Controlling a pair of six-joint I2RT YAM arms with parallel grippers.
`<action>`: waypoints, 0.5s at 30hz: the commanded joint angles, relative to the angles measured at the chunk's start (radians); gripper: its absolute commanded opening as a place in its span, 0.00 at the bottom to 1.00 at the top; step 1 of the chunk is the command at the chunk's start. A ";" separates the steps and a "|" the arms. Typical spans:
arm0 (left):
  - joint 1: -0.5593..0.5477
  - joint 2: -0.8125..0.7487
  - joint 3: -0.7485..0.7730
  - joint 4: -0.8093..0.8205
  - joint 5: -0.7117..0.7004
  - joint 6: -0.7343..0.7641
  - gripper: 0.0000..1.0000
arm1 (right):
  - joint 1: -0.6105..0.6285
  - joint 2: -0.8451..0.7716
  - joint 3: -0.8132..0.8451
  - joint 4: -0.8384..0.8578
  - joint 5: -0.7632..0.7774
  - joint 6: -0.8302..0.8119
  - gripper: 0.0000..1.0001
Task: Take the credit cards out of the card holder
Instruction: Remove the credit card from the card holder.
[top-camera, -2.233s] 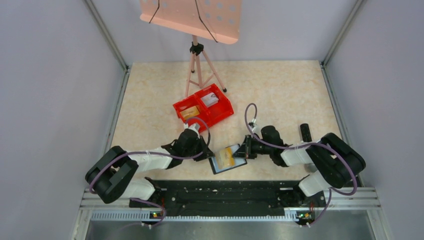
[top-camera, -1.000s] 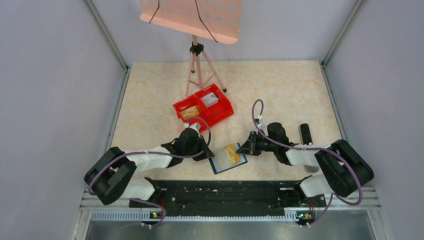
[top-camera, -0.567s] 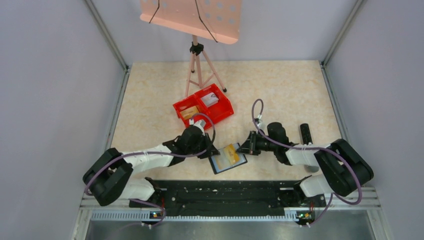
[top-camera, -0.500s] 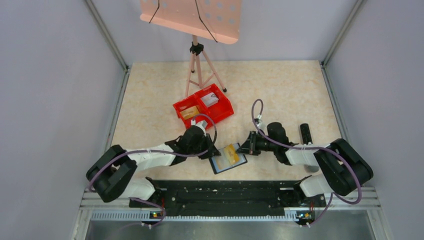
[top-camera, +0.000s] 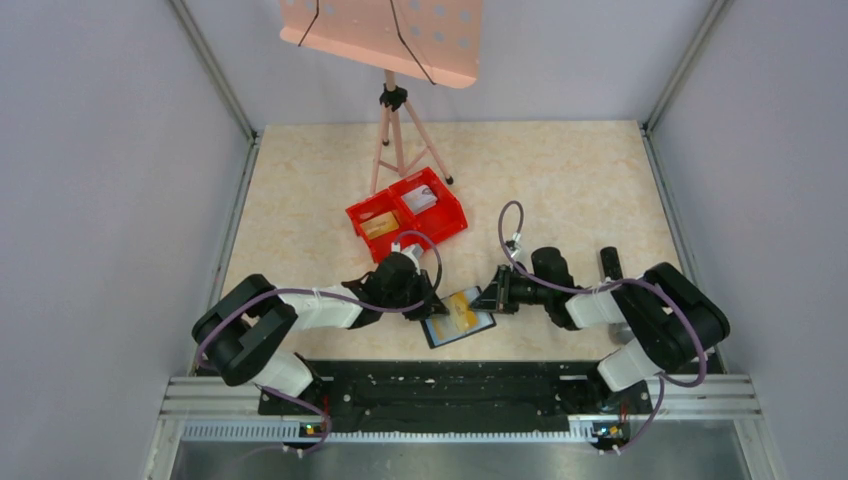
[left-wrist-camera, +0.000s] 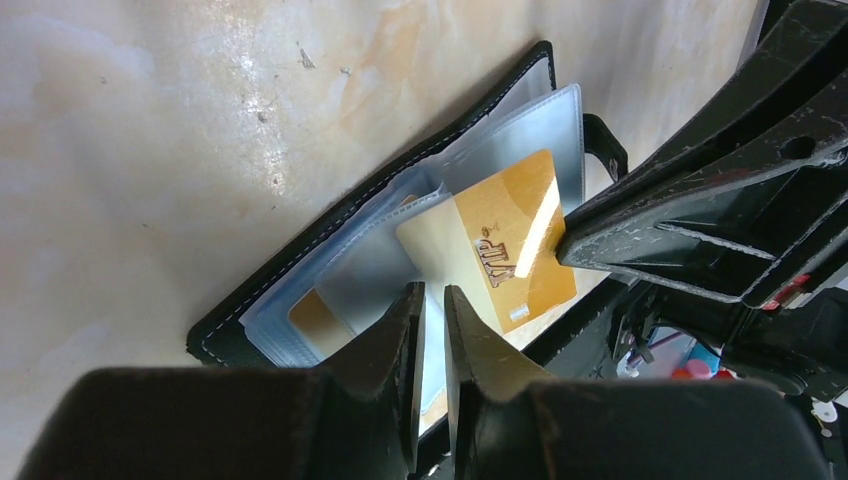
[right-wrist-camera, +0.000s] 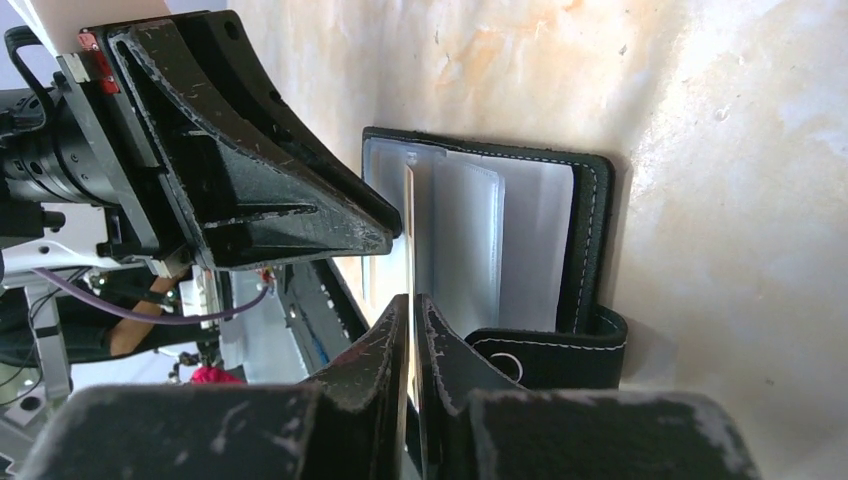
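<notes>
Left claw (left-wrist-camera: 428, 292), just slid in, is slightly open at the card holder (left-wrist-camera: 345, 265) while right claw (right-wrist-camera: 410, 300) is clamping the half-out gold card (left-wrist-camera: 510, 240), so the pull is looking ready.

The left arm (top-camera: 320, 305) and right arm (top-camera: 590, 305) stretch low and inward, wrists facing each other. The left hand (top-camera: 432, 300) has its fingers drawn nearly together, and so has the right hand (top-camera: 487, 298).
</notes>
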 joint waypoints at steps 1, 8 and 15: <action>-0.007 0.012 0.010 0.031 -0.002 -0.005 0.18 | -0.011 0.035 -0.007 0.127 -0.035 0.029 0.08; -0.009 0.017 0.010 0.025 -0.007 -0.005 0.18 | 0.011 0.059 0.000 0.149 -0.024 0.043 0.09; -0.009 -0.018 0.021 -0.024 -0.024 0.014 0.18 | 0.010 -0.004 0.009 0.054 0.022 0.008 0.00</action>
